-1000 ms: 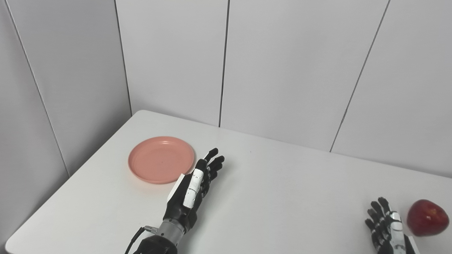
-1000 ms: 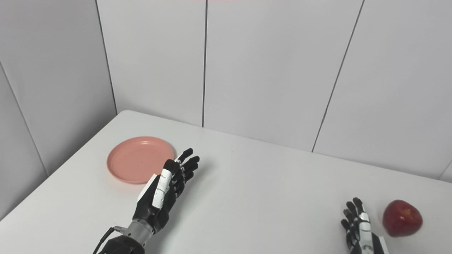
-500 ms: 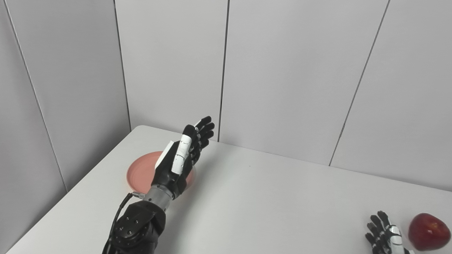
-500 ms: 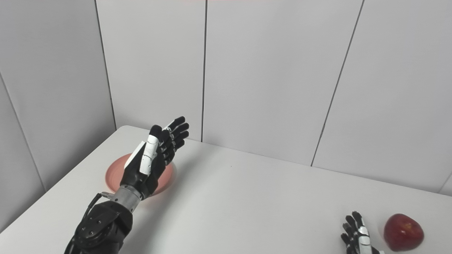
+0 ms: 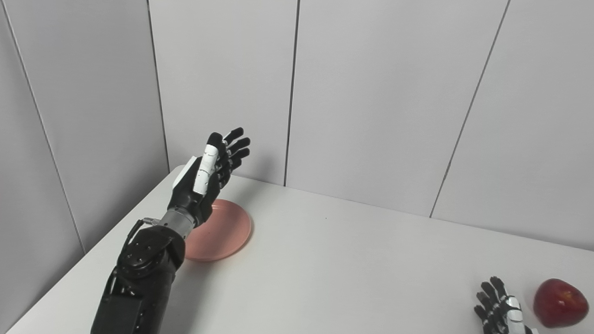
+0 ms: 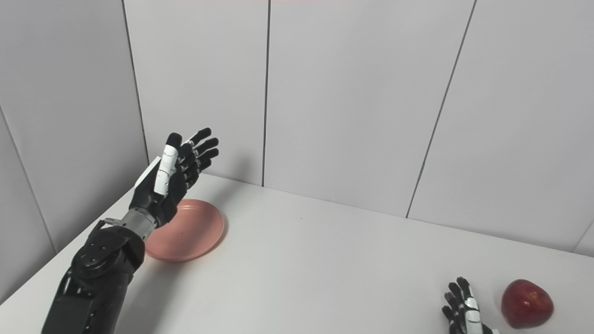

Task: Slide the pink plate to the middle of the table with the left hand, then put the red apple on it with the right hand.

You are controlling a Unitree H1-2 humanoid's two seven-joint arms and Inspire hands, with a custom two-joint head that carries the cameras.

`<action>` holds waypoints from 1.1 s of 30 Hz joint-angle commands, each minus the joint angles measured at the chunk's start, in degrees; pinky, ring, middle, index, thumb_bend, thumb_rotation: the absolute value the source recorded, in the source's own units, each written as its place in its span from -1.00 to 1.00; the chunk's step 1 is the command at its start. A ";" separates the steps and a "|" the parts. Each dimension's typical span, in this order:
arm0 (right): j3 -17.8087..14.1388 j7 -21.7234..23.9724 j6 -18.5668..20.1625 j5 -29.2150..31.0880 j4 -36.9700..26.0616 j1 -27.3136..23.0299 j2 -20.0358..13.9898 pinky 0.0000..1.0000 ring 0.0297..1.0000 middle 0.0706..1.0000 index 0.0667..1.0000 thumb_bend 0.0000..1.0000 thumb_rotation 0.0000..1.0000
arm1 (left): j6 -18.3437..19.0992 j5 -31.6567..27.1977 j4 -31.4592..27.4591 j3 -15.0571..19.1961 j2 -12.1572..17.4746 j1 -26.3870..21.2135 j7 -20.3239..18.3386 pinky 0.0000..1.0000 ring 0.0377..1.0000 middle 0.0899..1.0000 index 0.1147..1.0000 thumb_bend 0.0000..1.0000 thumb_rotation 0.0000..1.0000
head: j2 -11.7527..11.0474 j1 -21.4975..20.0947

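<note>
A pink plate (image 5: 222, 232) lies flat on the white table (image 5: 334, 269) near its far left corner, partly hidden behind my left wrist. My left hand (image 5: 209, 171) is raised in the air above the plate's left part, open, fingers spread and pointing up toward the wall, holding nothing. A red apple (image 5: 559, 302) sits at the table's near right. My right hand (image 5: 499, 310) rests low just left of the apple, open and apart from it; only its fingers show at the bottom edge.
Grey wall panels (image 5: 371, 93) close off the back and left of the table. The table's left edge (image 5: 93, 250) runs close beside the plate.
My left hand rose higher from beside the plate's right rim and swung up and left, now above the plate. The camera tilted a little. The right hand and apple stayed put.
</note>
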 commanded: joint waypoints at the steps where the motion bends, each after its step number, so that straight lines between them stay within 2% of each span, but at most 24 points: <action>1: 0.74 -0.02 -0.67 0.12 1.44 2.13 1.20 1.00 0.96 0.94 0.99 0.52 1.00 | -2.55 -0.82 0.76 1.29 2.85 -4.36 -0.40 0.99 0.88 0.84 0.77 0.91 1.00 | 0.36 0.11; 6: 0.84 -0.08 -0.59 0.04 1.17 2.22 0.96 1.00 0.96 0.94 1.00 0.53 1.00 | -3.49 -1.22 5.83 3.81 5.18 -6.48 -0.34 1.00 0.90 0.84 0.84 0.85 1.00 | 0.62 0.32; 10: 0.76 0.06 -0.48 0.35 1.23 2.14 0.79 1.00 0.96 0.95 1.00 0.52 1.00 | -6.22 -1.36 10.81 4.60 6.91 -7.55 -1.61 1.00 0.90 0.84 0.84 0.82 1.00 | 0.74 0.56; 14: 0.83 0.30 -0.56 0.43 1.35 2.11 0.56 1.00 0.97 0.96 1.00 0.52 1.00 | -7.30 -2.31 16.04 5.65 7.91 -8.48 -2.33 1.00 0.91 0.86 0.86 0.88 0.98 | 0.85 0.71; 19: 0.88 0.05 -0.34 0.27 0.96 2.24 0.58 0.99 0.96 0.95 1.00 0.54 1.00 | -9.78 -1.79 22.15 5.88 9.08 -9.32 -2.31 0.89 0.91 0.87 0.89 0.92 0.94 | 1.12 0.80; 33: 1.01 0.03 -0.10 0.28 0.37 2.50 0.42 0.98 0.95 0.94 1.00 0.55 1.00 | -18.08 -0.17 40.04 5.97 12.19 -13.17 -1.82 0.85 0.83 0.81 0.83 0.89 0.94 | 2.04 0.63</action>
